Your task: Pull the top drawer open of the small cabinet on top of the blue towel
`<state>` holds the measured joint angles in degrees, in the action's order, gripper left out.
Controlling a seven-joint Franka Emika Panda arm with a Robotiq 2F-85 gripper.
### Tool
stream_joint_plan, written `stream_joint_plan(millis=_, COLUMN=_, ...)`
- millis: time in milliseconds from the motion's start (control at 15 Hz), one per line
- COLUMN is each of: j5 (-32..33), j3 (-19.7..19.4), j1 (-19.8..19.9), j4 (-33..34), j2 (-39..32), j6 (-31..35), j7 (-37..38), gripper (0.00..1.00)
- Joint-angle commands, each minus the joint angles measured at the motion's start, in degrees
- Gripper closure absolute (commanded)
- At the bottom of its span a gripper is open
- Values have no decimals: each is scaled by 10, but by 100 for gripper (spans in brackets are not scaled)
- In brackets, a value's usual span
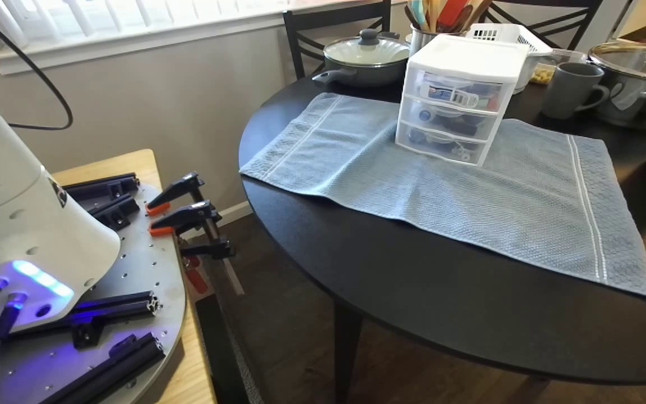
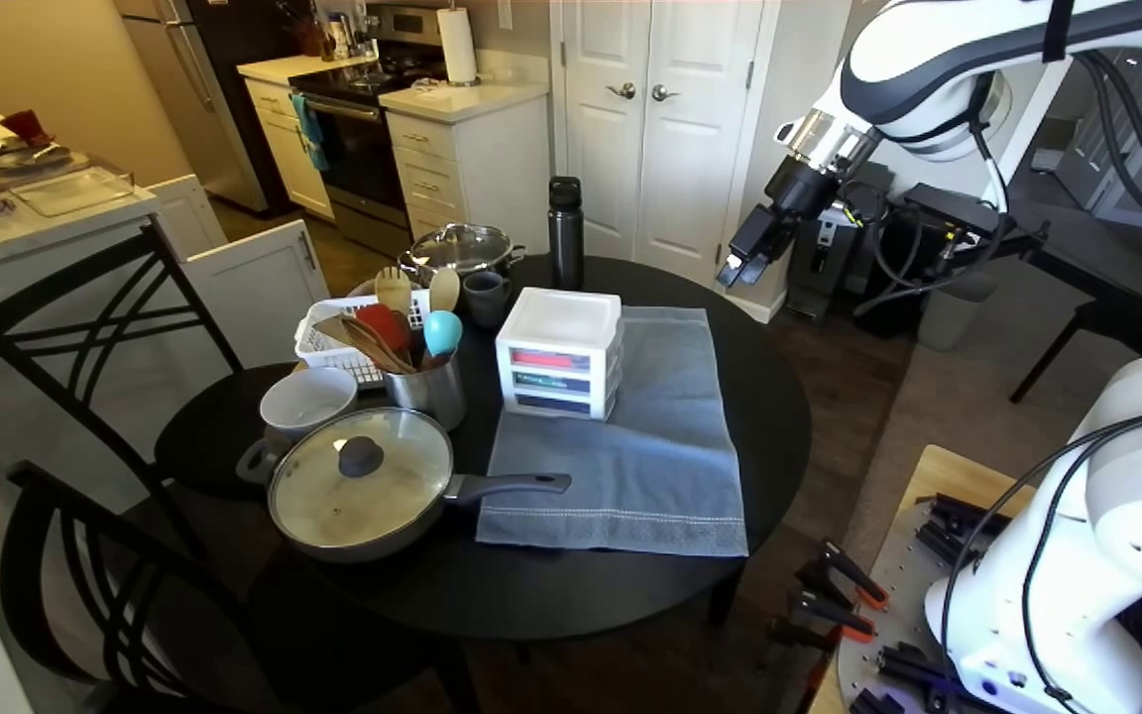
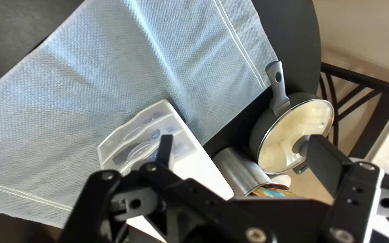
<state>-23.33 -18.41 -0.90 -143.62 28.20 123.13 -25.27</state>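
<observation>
Top drawer (image 1: 458,91) closed, you seem at the approach; next, bring your spread gripper (image 3: 241,148) in from the table's edge (image 2: 793,397).

the glossy white and dark-grey jointed arm (image 2: 913,42) arches high in an exterior view, its silvery cylindrical wrist (image 2: 826,142) slanting downward; the black two-fingered pincer (image 3: 241,152) is spread wide.

In an exterior view, my gripper (image 2: 742,268) hangs tilted downward, well apart from the small cabinet (image 2: 563,311), which stands upright on the blue towel (image 2: 630,476), top drawer (image 2: 551,360) closed. A lidded pan (image 2: 353,496) stands beside the towel.
</observation>
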Motion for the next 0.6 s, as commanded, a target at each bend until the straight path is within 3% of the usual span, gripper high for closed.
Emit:
stream_joint_plan(millis=0, j5=-72, j3=-36, j1=-13, j4=-1, j2=-24, j6=-8, j7=-81, gripper=0)
stream_joint_plan(millis=333, j5=-143, j3=-58, j1=-19, j4=42, j2=-101, j6=-61, j7=-168, gripper=0)
stream_joint_plan(millis=467, j5=-161, j3=-46, j1=-6, j4=62, j2=-133, j6=-86, j7=-178, gripper=0)
stream_joint_plan(millis=533, j5=-145, j3=-25, j1=16, j4=31, j2=-94, j6=-66, j7=-158, gripper=0)
